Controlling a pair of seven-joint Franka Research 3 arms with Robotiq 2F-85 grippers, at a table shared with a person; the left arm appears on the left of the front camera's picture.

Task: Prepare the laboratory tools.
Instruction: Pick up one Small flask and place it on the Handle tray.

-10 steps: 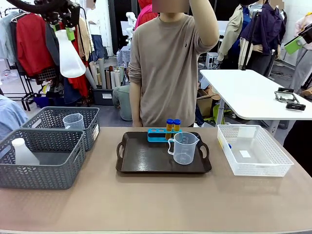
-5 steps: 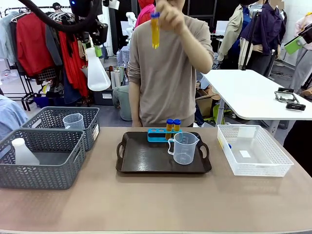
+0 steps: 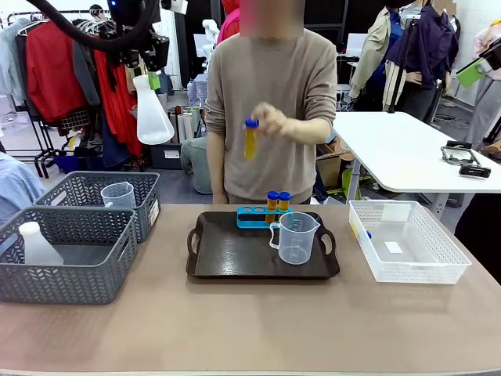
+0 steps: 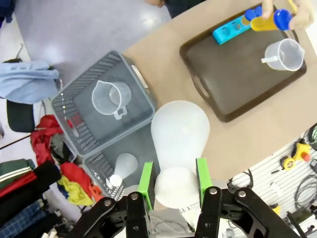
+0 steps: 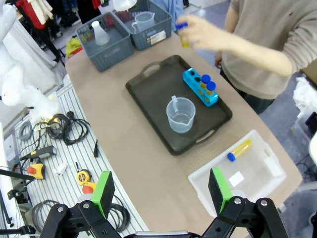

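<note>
Tan matte worktop (image 3: 250, 329), clothes racks behind, person across.

Left end effector (image 4: 174, 178) raised high above the grey baskets (image 3: 74, 270), green pads closed narrow on the neck of the flask (image 4: 181, 134). Hangs base-down, so probably ready to be set upright. Sensible to grip there: the neck is the slim part of a cone. Frosted whitish plastic, smooth, likely light and a bit slippery.

Right end effector (image 5: 161, 191) spread wide, nothing between the pads, looking down on the worktop from the robot's side.

Dark brown tray (image 3: 227, 254) mid-worktop, raised rim, cut-out handles, apparently the staging spot.
- Clear jug (image 3: 296, 239) upright on it, printed scale, handle toward the robot's left, looks empty.
- Blue rack (image 3: 250, 217) at the tray's far edge, two orange-yellow tubes (image 3: 278, 201) with blue caps seated at its right end, other holes free.

Person's hand (image 3: 274, 119) holding a third tube (image 3: 250, 141) upright above the rack, seemingly headed for a free hole. Fourth tube (image 5: 240, 148) lying flat in the white mesh basket (image 3: 407, 270), off to the right, not yet racked.

Second jug (image 3: 117, 194) and second flask (image 3: 35, 244) parked upright in the grey baskets, one each.
</note>
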